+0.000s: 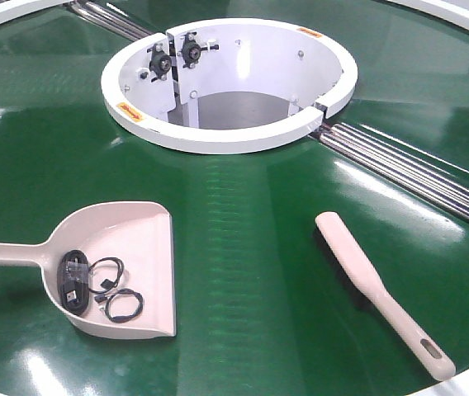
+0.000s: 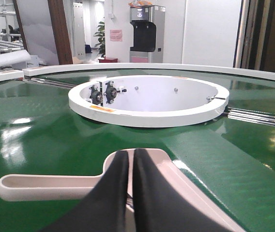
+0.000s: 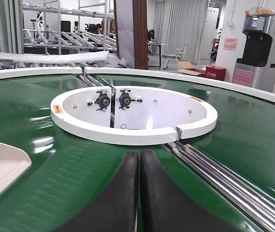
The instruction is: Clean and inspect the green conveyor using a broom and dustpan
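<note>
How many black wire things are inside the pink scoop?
3, all in the dustpan: a bundled cable toward its handle, a small loop mid-pan, another loop near the front edge.

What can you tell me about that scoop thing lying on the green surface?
The dustpan is a pale pinkish-beige scoop that looks like plastic, with raised sides, a wide flat mouth and a long straight handle pointing off the left edge of the front view. It lies flat on the green conveyor, well left of the broom, not touching it. Inside it sit small black cables, coiled. In the front view no gripper touches it.
</note>
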